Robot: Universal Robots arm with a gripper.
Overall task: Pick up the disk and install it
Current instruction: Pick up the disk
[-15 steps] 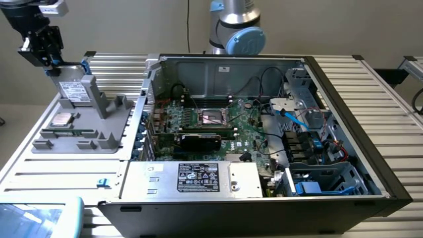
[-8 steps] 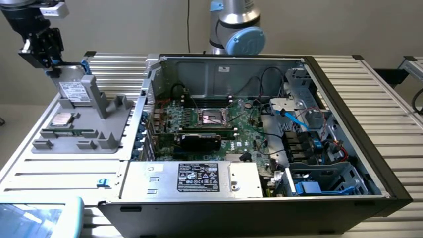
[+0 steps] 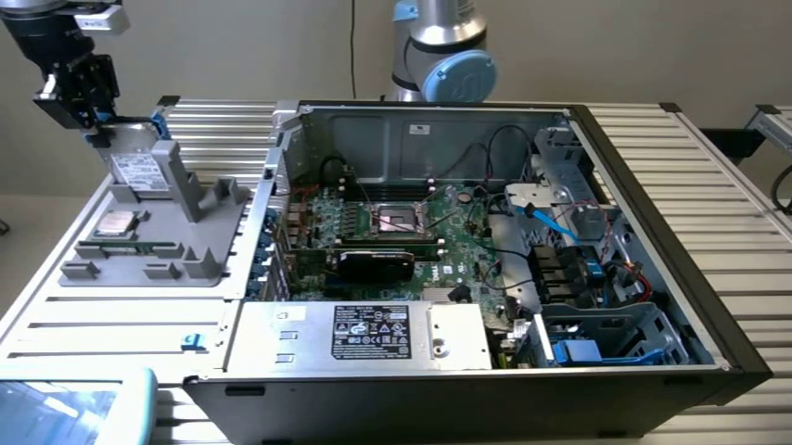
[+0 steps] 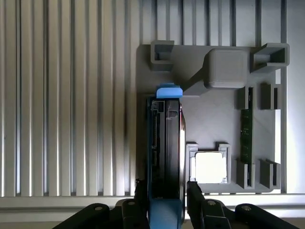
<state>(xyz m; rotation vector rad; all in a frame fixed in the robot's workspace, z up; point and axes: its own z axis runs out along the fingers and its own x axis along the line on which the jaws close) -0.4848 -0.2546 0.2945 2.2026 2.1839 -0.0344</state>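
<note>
The disk [image 3: 139, 169] is standing on edge at the grey tray [image 3: 185, 264], at the exterior view's left, well apart from the open case [image 3: 644, 232]. Its long axis is running upright, leaning slightly, and its white-labelled face is pointing toward the exterior camera. In the wrist view the disk [image 4: 167, 143] is showing edge-on, with its blue bracket [image 4: 167, 91] lining one side and capping the ends.

The gripper [image 3: 99, 130] is hanging over the disk's top edge. Its jaws are standing partly open, about as wide as the disk is thick. The fingers [image 4: 193, 200] are pressing against the two flat faces, one on each side, so it is grasping the disk. I cannot tell whether the disk's lower edge is sitting on the tray or hanging just above it.

The chip [image 3: 118, 222] is lying flat in its pocket on the tray, just beside the disk on its labelled side. The tray is resting on the ribbed table [image 3: 74, 315].
</note>
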